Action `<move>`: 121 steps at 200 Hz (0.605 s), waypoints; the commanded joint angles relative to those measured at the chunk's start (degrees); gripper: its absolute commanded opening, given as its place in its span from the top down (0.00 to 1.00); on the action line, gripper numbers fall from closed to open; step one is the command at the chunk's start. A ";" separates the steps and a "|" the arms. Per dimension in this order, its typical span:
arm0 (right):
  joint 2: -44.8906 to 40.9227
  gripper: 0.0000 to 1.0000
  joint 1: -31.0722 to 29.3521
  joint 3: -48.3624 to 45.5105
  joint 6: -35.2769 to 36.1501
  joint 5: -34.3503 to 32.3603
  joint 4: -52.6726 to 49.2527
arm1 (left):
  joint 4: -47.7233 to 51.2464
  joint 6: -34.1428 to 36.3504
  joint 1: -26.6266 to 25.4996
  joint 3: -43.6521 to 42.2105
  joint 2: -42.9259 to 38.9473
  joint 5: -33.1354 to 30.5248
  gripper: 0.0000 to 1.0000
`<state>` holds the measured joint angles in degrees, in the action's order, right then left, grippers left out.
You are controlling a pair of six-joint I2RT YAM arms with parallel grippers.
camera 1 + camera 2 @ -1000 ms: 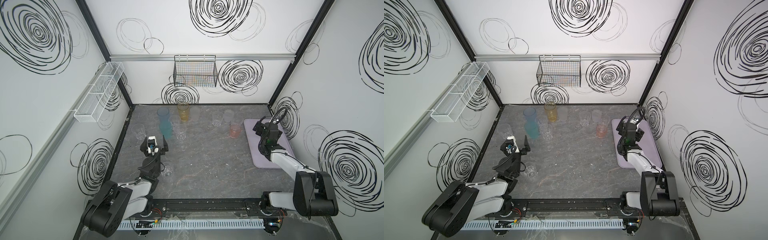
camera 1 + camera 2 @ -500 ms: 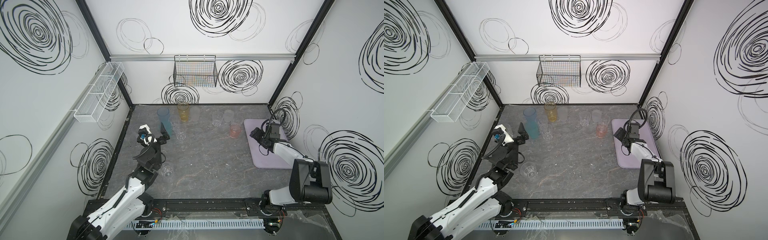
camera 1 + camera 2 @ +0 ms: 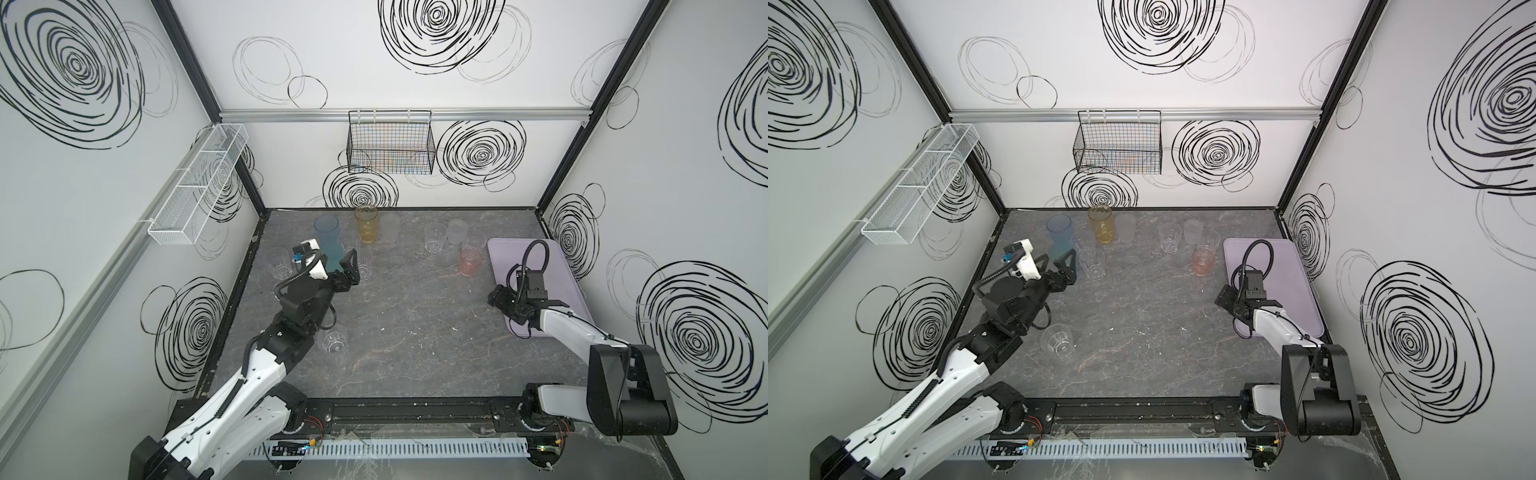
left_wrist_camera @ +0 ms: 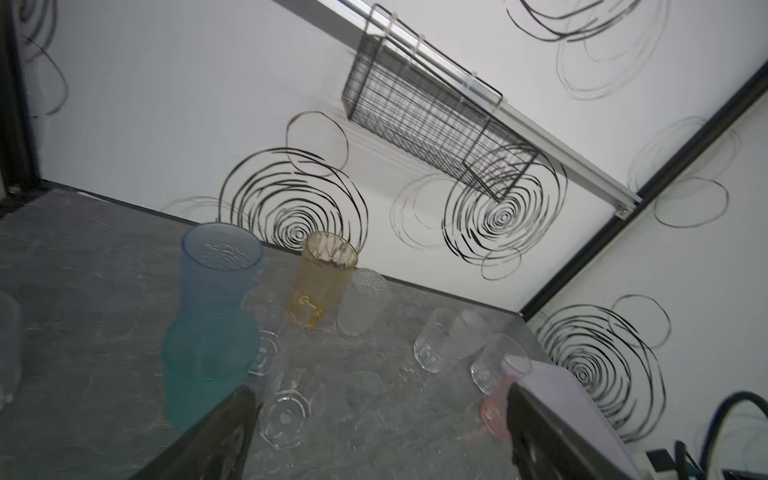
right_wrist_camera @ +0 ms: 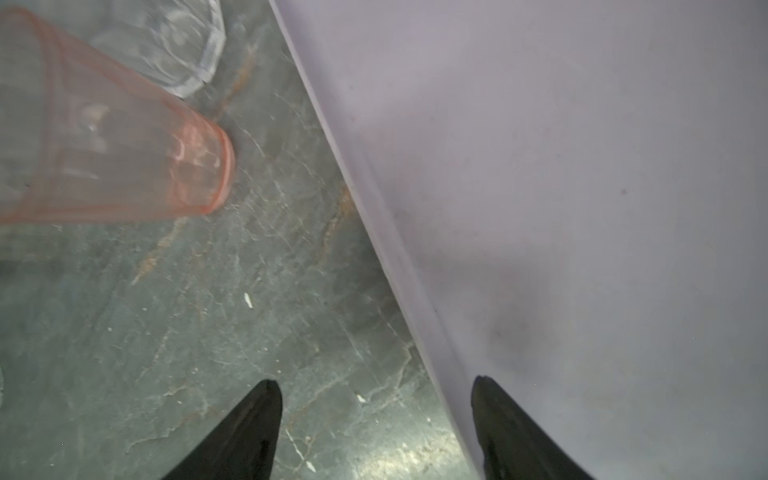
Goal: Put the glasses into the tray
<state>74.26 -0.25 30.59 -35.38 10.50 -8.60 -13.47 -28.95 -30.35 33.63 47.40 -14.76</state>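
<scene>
The glasses stand on the grey table; the lavender tray (image 3: 555, 266) at the right holds none. A blue glass (image 3: 327, 232) stands just behind a teal one (image 4: 199, 374). Amber (image 3: 366, 224), frosted (image 3: 390, 227), clear (image 3: 435, 237) and pink (image 3: 471, 261) glasses spread along the back. My left gripper (image 3: 338, 264) hovers open and empty beside the teal glass and a clear tumbler (image 4: 284, 411). My right gripper (image 3: 496, 297) is open and low; its fingers straddle the tray's left rim (image 5: 399, 257). The pink glass (image 5: 124, 153) stands ahead of it.
A clear tumbler (image 3: 332, 340) stands alone near the front left, beside my left arm. Another (image 3: 279, 263) is by the left wall. A black wire basket (image 3: 390, 145) hangs on the back wall and a white mesh basket (image 3: 199, 183) on the left wall.
My left arm has risen and reached back toward the blue and teal glasses. My right gripper came down from above the tray to its left rim, jaws somewhat narrower.
</scene>
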 commanded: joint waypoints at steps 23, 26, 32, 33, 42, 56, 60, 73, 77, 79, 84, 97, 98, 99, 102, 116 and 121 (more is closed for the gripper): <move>-1.78 0.21 -4.03 -4.27 -1.43 -1.12 -2.89 | -1.22 3.53 -13.74 0.14 6.90 -6.31 0.03; -2.14 0.21 -4.39 -4.64 -1.73 -1.02 -3.05 | -1.20 3.81 -14.57 0.31 7.58 -6.52 0.03; -2.95 0.21 -5.09 -5.47 -2.40 -0.70 -3.14 | -1.26 4.15 -15.91 0.61 8.73 -6.79 0.03; -3.10 0.21 -5.23 -5.64 -2.50 -0.63 -3.16 | -1.23 4.16 -16.12 0.68 8.97 -6.82 0.03; -4.47 0.21 -6.25 -6.77 -3.81 0.06 -3.35 | -1.52 4.16 -17.76 1.06 10.80 -7.11 0.04; -7.08 0.20 -8.28 -8.48 -6.10 0.89 -3.56 | -2.34 4.16 -19.50 1.45 12.60 -7.36 0.04; -7.84 0.20 -8.99 -8.99 -6.89 1.12 -3.50 | -2.76 4.16 -19.84 1.44 13.16 -7.44 0.04; -9.83 0.19 -11.38 -9.95 -9.01 1.49 -3.34 | -3.87 4.14 -20.45 1.35 14.47 -7.35 0.04; -10.29 0.19 -12.11 -10.13 -9.72 1.63 -3.35 | -4.09 4.16 -20.45 1.33 14.87 -7.22 0.04; -10.45 0.19 -12.42 -10.18 -10.20 1.74 -3.29 | -4.17 4.14 -20.52 1.37 15.08 -7.17 0.04; -10.80 0.19 -13.29 -10.33 -11.10 2.09 -3.20 | -4.28 4.16 -20.58 1.35 15.45 -7.12 0.04; -11.29 0.19 -15.84 -10.48 -13.41 3.04 -2.32 | -4.12 4.16 -20.73 1.60 16.49 -6.90 0.04; -11.31 0.19 -16.06 -10.47 -13.67 3.08 -2.22 | -4.11 4.16 -20.77 1.61 16.54 -6.88 0.04; -11.32 0.19 -16.30 -10.47 -13.89 3.10 -2.13 | -4.11 4.16 -20.78 1.61 16.61 -6.87 0.04; -11.33 0.19 -16.88 -10.34 -14.38 3.24 -2.01 | -4.09 4.15 -20.80 1.62 16.71 -6.79 0.04; -11.11 0.19 -19.96 -9.73 -16.92 3.12 -0.79 | -4.19 4.16 -21.11 1.49 17.02 -6.90 0.04; -10.94 0.19 -20.83 -9.37 -17.60 2.99 -0.40 | -4.30 4.16 -21.17 1.40 17.03 -6.86 0.04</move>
<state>63.00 -17.08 21.56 -46.00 11.18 -7.44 -14.33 -25.28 -50.98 33.34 64.10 -20.51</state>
